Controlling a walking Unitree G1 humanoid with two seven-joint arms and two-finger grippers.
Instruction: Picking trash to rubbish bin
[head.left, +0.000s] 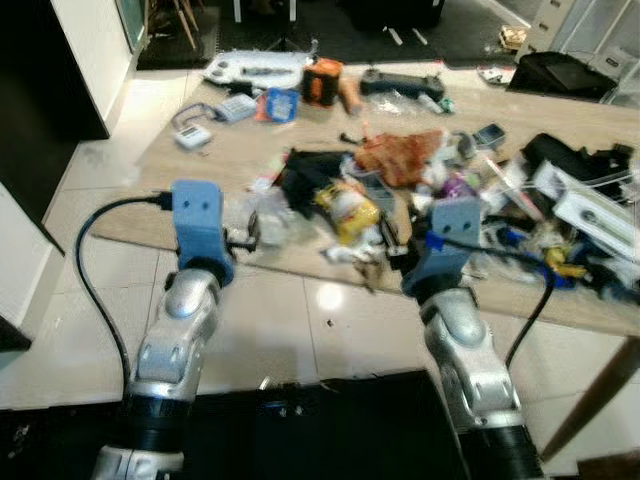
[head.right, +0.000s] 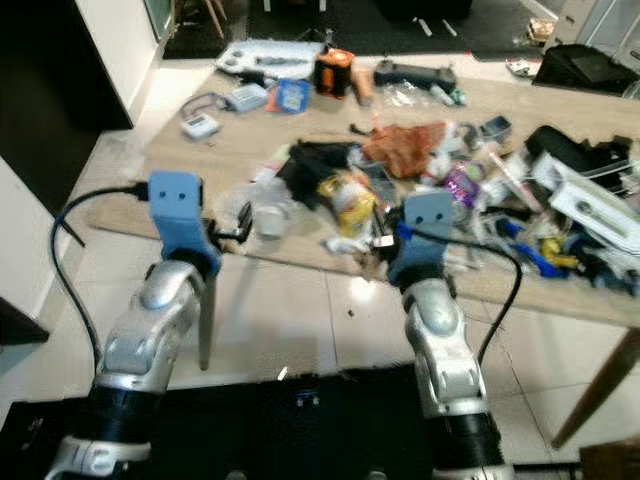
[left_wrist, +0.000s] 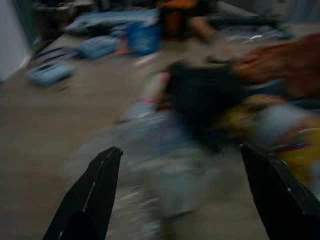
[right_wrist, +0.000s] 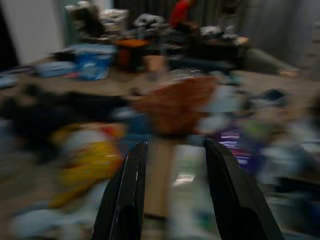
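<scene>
Clearly, a long light wooden table covered with mixed trash is seen before the robot, above a floor of pale tiles. Both silver arms are raised toward the near edge of the table.

The left pincer is held wide: its two black fingers stand far apart in the left wrist view, and between them a crumpled clear plastic wrapper is seen, blurred, lying on the table near its front edge. The fingers do not touch it.

The right pincer is held narrower, with a moderate gap between its fingers. It is pointed at the middle pile of trash, where a yellow and white crumpled snack bag lies just beside a black crumpled bag, and a reddish-brown crumpled paper bag lies behind them.

At the far side of the table an orange and black box-shaped device, a blue small packet and a white small device with a cable are placed.
</scene>
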